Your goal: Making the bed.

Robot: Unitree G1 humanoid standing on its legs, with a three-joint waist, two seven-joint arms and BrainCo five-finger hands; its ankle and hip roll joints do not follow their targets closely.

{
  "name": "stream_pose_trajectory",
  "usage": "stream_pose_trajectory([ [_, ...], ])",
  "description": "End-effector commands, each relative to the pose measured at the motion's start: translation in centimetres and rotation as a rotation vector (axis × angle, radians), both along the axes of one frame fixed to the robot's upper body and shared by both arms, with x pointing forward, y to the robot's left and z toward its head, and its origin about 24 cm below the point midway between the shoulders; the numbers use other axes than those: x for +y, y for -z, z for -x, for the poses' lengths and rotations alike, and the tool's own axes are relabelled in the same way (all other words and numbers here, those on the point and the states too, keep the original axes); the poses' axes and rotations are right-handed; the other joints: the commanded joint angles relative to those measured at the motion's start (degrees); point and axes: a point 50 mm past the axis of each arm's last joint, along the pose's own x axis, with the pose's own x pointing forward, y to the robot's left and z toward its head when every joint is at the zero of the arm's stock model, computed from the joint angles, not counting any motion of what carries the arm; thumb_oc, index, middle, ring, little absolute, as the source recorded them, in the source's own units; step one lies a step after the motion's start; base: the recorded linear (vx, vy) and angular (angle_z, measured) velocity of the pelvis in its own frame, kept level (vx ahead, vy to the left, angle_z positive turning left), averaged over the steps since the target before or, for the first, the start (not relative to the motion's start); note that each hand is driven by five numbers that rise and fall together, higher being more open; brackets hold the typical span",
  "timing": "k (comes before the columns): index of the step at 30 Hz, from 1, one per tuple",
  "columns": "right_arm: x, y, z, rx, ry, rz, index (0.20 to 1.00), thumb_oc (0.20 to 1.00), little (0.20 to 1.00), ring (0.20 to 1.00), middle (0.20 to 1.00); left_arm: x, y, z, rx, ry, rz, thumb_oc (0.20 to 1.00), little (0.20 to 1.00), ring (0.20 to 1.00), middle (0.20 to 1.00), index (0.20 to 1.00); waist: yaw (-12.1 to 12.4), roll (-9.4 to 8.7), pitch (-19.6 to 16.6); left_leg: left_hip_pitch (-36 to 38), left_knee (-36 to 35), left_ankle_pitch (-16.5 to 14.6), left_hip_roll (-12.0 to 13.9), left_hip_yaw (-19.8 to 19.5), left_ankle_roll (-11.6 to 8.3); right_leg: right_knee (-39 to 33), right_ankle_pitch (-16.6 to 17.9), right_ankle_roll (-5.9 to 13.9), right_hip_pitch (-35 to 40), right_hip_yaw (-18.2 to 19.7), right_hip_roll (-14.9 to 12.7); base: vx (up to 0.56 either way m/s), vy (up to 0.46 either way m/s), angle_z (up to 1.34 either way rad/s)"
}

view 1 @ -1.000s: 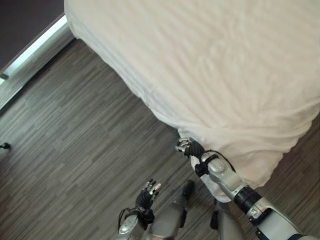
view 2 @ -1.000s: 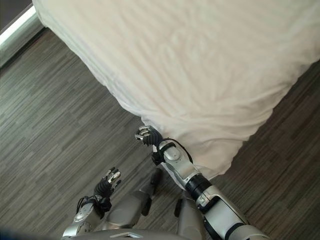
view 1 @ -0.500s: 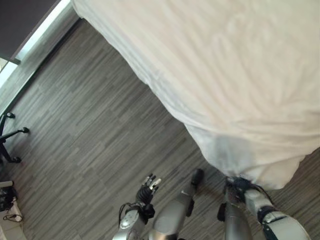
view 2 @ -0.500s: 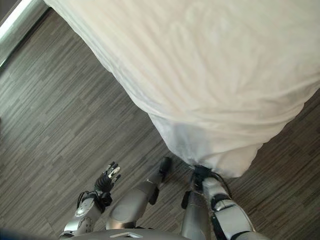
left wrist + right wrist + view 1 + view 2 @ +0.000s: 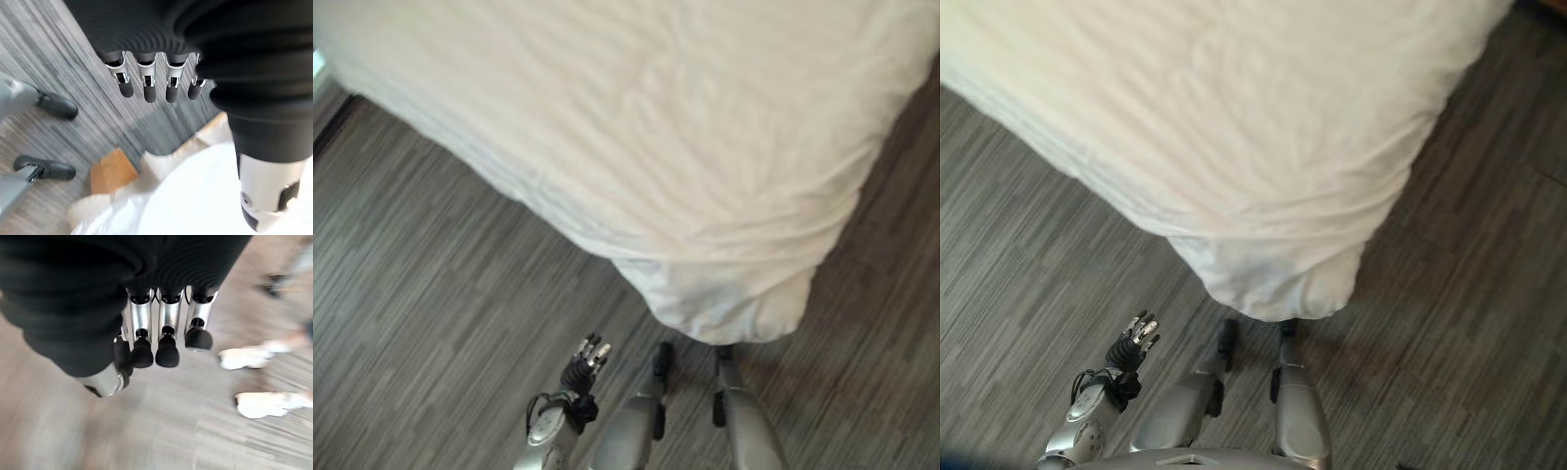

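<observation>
The bed (image 5: 636,117) is covered with a white sheet whose wrinkled corner (image 5: 734,308) hangs down toward the dark wood floor in front of me. My left hand (image 5: 585,357) is low over the floor, left of that corner and apart from it, its fingers (image 5: 149,88) relaxed with nothing in them. In the left wrist view the white sheet (image 5: 195,196) and a wooden bed leg (image 5: 111,170) show past them. My right hand (image 5: 161,328) hangs over the floor with its fingers closed and holding nothing.
Grey-brown plank floor (image 5: 421,294) runs along the bed's left side and past its corner on the right (image 5: 1469,245). A person's white shoes (image 5: 254,382) stand on the floor near my right hand.
The camera has swung, so the bed corner now sits mid-picture. My right hand has left the sheet corner and dropped out of the eye views. The left hand has stayed low.
</observation>
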Motion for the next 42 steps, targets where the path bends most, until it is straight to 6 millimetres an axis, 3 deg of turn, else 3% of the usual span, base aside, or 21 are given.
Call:
stream_pose_trajectory([
  [1,-3.6,-3.4,-6.6,-0.365,0.106,0.182,0.200,0.200,0.200,0.200,0.200,0.3,0.1,1.0,0.002,-0.024,-0.005,1.000,1.000,1.000,1.000,1.000,0.64,2.50,-2.79,-2.23,-2.01,3.68,0.62,-3.70,-2.23,0.86,0.54,4.09,1.11,2.01,-1.19,0.01,0.018,-0.32],
  [2,-3.9,-6.5,-11.1,-0.625,0.067,0.252,0.200,0.200,0.200,0.200,0.200,0.5,-0.1,1.0,-0.009,-0.056,-0.003,1.000,1.000,1.000,1.000,1.000,0.08,2.17,-3.09,-1.84,-2.01,3.40,0.61,-2.64,-2.16,0.86,0.81,4.28,1.05,2.85,-1.09,0.02,0.027,-0.37],
  [5,-3.3,-11.7,-17.5,-1.025,0.094,0.262,0.200,0.200,0.200,0.200,0.200,-0.3,-0.1,0.8,-0.008,-0.057,0.017,1.000,1.000,1.000,1.000,1.000,0.28,2.49,-3.22,-1.07,-2.01,2.76,0.49,-1.67,-2.08,0.86,0.85,4.47,1.27,3.54,-1.10,-0.01,0.011,-0.42],
  [7,-0.4,-16.4,-22.0,-1.345,0.029,0.187,0.200,0.200,0.200,0.200,0.200,-0.9,0.0,0.8,-0.002,-0.046,0.030,1.000,1.000,1.000,1.000,1.000,0.96,2.98,-3.18,-1.19,-2.01,3.01,0.30,-1.34,-2.12,0.86,1.18,4.50,0.90,3.80,-1.29,-0.04,-0.015,-0.10],
  [8,0.8,-18.0,-23.4,-1.444,-0.014,0.137,0.200,0.200,0.200,0.200,0.200,-1.1,0.2,1.0,0.006,-0.038,0.038,1.000,1.000,1.000,1.000,1.000,1.38,3.37,-3.18,-1.20,-2.01,3.10,0.16,-1.43,-2.13,0.86,1.22,4.44,0.85,3.82,-1.35,-0.02,-0.009,0.03],
  [9,0.9,-18.0,-23.4,-1.444,-0.014,0.136,0.200,0.200,0.200,0.200,0.200,-1.1,0.2,1.0,0.006,-0.038,0.037,1.000,1.000,1.000,1.000,1.000,1.33,3.36,-3.16,-1.16,-2.01,3.08,0.17,-1.43,-2.13,0.86,1.20,4.44,0.89,3.82,-1.35,0.00,0.000,0.00],
  [10,3.6,-20.2,-25.3,-1.573,-0.102,0.030,0.200,0.200,0.200,0.200,0.200,-1.4,0.3,1.4,0.018,-0.027,0.044,1.000,1.000,1.000,1.000,1.000,2.04,3.91,-3.10,-1.16,-2.01,3.27,0.14,-1.43,-2.22,0.86,1.29,4.38,0.90,3.67,-1.43,0.00,0.000,0.00],
  [12,6.4,-21.4,-26.5,-1.632,-0.211,-0.082,0.200,0.200,0.200,0.200,0.200,-1.5,0.6,1.8,0.034,-0.017,0.044,1.000,1.000,1.000,1.000,1.000,2.70,4.23,-2.97,-1.19,-2.01,3.50,0.12,-1.38,-2.30,0.86,1.37,4.32,0.87,3.61,-1.38,-0.01,-0.026,0.01],
  [13,7.6,-21.3,-27.1,-1.637,-0.247,-0.151,0.200,0.200,0.200,0.200,0.200,-1.7,0.7,1.9,0.040,-0.012,0.049,1.000,1.000,1.000,1.000,1.000,3.17,4.38,-2.88,-1.24,-2.01,3.60,0.16,-1.42,-2.32,0.86,1.39,4.26,0.89,3.48,-1.36,-0.01,-0.031,-0.06],
  [14,7.6,-21.3,-27.2,-1.637,-0.248,-0.152,0.200,0.200,0.200,0.200,0.200,-1.7,0.7,1.9,0.040,-0.013,0.049,1.000,1.000,1.000,1.000,1.000,3.12,4.38,-2.86,-1.22,-2.01,3.59,0.16,-1.43,-2.33,0.86,1.38,4.25,0.91,3.47,-1.35,0.00,-0.046,-0.05],
  [16,10.0,-21.2,-28.5,-1.617,-0.319,-0.256,0.200,0.200,0.200,0.200,0.200,-2.1,0.9,2.1,0.052,0.005,0.058,1.000,1.000,1.000,1.000,1.000,4.37,4.78,-2.96,-1.28,-2.01,3.84,0.28,-1.65,-2.42,0.86,1.25,4.14,1.04,3.07,-1.16,0.01,-0.046,0.08],
  [21,13.4,-20.1,-29.7,-1.574,-0.337,-0.424,0.200,0.200,0.200,0.200,0.200,-2.7,1.2,1.8,0.061,0.018,0.070,1.000,1.000,1.000,1.000,1.000,5.50,4.88,-2.96,-1.40,-2.01,3.98,0.47,-1.93,-2.62,0.86,1.13,4.03,1.10,2.65,-0.96,0.01,-0.019,0.02],
  [25,15.5,-19.2,-30.3,-1.513,-0.388,-0.479,0.200,0.200,0.200,0.200,0.200,-3.1,1.2,1.4,0.056,0.037,0.067,1.000,1.000,1.000,1.000,1.000,6.06,4.84,-2.61,-1.68,-2.01,4.05,0.70,-2.18,-2.70,0.86,1.07,3.94,0.93,2.51,-0.77,0.00,-0.016,0.00],
  [29,16.1,-19.0,-30.9,-1.508,-0.325,-0.508,0.200,0.200,0.200,0.200,0.200,-3.2,1.1,1.0,0.049,0.017,0.074,1.000,1.000,1.000,1.000,1.000,6.61,5.16,-2.23,-2.07,-2.01,4.13,0.79,-2.39,-2.80,0.86,0.98,3.86,0.64,2.42,-0.67,0.00,0.000,0.00],
  [32,16.1,-18.5,-31.3,-1.499,-0.253,-0.527,0.200,0.200,0.200,0.200,0.200,-3.1,1.2,0.9,0.054,0.002,0.078,1.000,1.000,1.000,1.000,1.000,6.87,5.52,-1.89,-2.21,-2.01,4.21,0.77,-2.59,-2.86,0.86,0.86,3.76,0.52,2.25,-0.66,0.00,-0.002,0.06],
  [35,15.3,-16.5,-32.3,-1.409,-0.069,-0.537,0.200,0.200,0.200,0.200,0.200,-3.4,1.5,0.8,0.069,0.000,0.081,1.000,1.000,1.000,1.000,1.000,7.82,6.69,-1.18,-2.79,-2.01,4.34,0.62,-3.06,-2.95,0.86,0.77,3.63,0.19,2.07,-0.74,0.00,0.000,0.01],
  [41,9.6,-13.9,-33.0,-1.227,0.182,-0.370,0.200,0.200,0.200,0.200,0.200,-4.1,1.4,0.2,0.061,0.036,0.084,1.000,1.000,1.000,1.000,1.000,10.06,10.07,0.65,-4.65,-2.01,4.71,0.13,-4.11,-3.07,0.86,0.75,3.42,-1.27,1.66,-1.12,-0.02,0.003,0.07],
  [42,9.5,-14.0,-33.1,-1.229,0.182,-0.369,0.200,0.200,0.200,0.200,0.200,-4.2,1.3,0.2,0.059,0.038,0.084,1.000,1.000,1.000,1.000,1.000,10.11,10.15,0.68,-4.72,-2.01,4.72,0.14,-4.13,-3.07,0.86,0.76,3.42,-1.34,1.64,-1.12,-0.02,0.000,0.11],
])
